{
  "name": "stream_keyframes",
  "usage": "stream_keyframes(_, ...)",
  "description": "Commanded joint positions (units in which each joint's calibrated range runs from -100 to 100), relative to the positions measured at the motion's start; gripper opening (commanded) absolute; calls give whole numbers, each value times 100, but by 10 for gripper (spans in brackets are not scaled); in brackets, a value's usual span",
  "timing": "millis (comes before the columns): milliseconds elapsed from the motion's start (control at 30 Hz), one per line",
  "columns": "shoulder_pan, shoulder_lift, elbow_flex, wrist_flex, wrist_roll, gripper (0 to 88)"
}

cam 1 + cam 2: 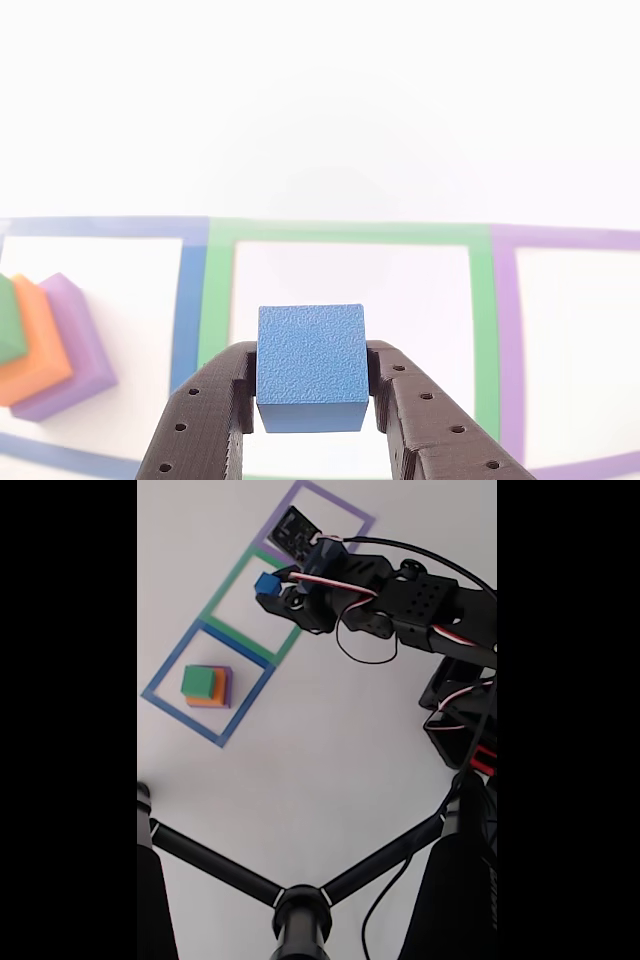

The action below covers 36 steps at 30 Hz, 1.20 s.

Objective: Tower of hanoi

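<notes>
A plain white worktop [330, 750] is seen under bright, even light, with almost no shadows cast. Three square outlines are marked flat on it in a row: a blue outline [160, 680], a green outline [222, 592] and a purple outline [352, 514], running from about 8 o'clock towards 1 o'clock in the fixed view. Black tripod-like struts [300, 905] are seen at 6 o'clock there, possibly a camera stand. No walls or windows can be made out.
</notes>
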Motion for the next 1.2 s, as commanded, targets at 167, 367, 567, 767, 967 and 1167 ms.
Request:
stream_keyframes(167, -668, -287, -4461, 4831, 59, 40)
stream_keyframes(367, -1282, -142, -6116, 6248, 59, 39)
stream_keyframes(567, -1694, -118, -6579, 6572, 59, 37)
stream_keyframes(767, -1934, 27, -6089, 5908, 59, 37)
stream_keyframes(967, -1991, 108, -4479, 4070, 59, 37)
stream_keyframes(1167, -2068, 278, -2443, 1414, 59, 37)
